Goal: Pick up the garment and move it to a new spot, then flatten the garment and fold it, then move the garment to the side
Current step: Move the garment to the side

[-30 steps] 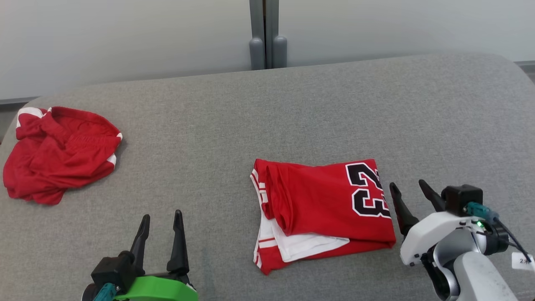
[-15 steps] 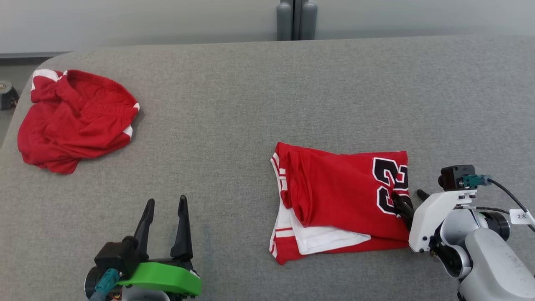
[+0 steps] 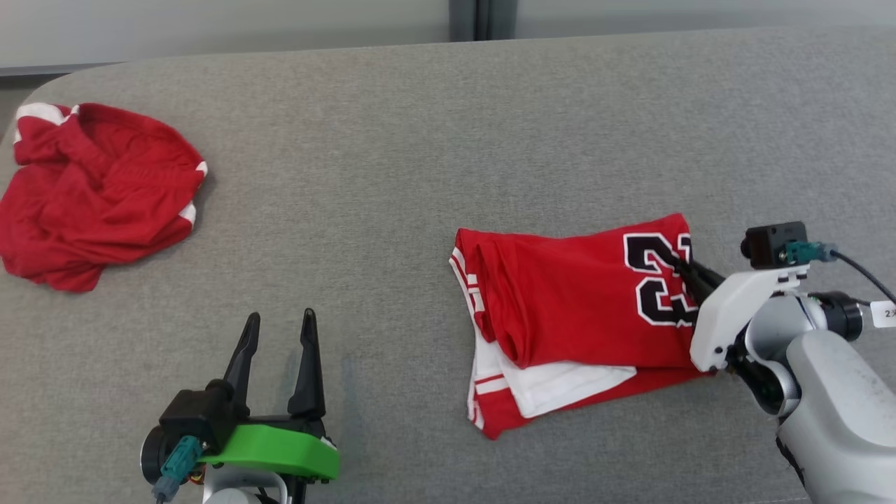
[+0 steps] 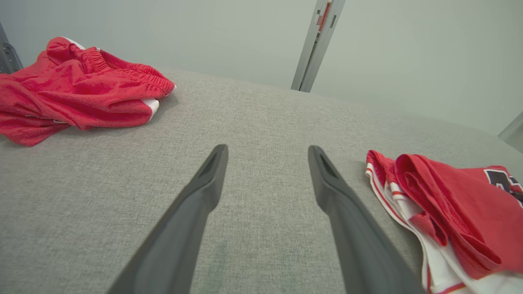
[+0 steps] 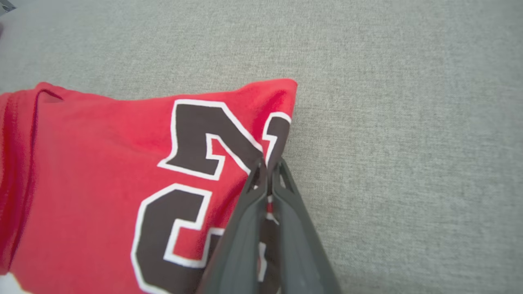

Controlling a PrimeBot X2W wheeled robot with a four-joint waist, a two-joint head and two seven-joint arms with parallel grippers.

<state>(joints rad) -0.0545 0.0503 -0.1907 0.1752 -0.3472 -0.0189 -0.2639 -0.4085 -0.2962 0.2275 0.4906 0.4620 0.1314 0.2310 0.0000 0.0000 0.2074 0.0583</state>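
Note:
The garment (image 3: 567, 308) is a folded red jersey with white trim and a black number, lying right of centre on the grey cushion (image 3: 420, 140). My right gripper (image 3: 684, 267) is shut on the garment's right edge; in the right wrist view the fingers (image 5: 267, 171) pinch the red cloth (image 5: 102, 163) beside the number. My left gripper (image 3: 278, 329) stands open near the front left, apart from the garment, nothing between its fingers (image 4: 267, 163). The garment's folded left edge (image 4: 445, 216) lies to its right in the left wrist view.
A crumpled heap of red shorts with white trim (image 3: 91, 196) lies at the far left of the cushion, also in the left wrist view (image 4: 77, 90). A grey wall with a vertical post (image 3: 477, 17) runs behind the cushion's far edge.
The head camera has tilted down and shifted. My right gripper moved left onto the garment's right edge and shut on it. The left gripper stayed open.

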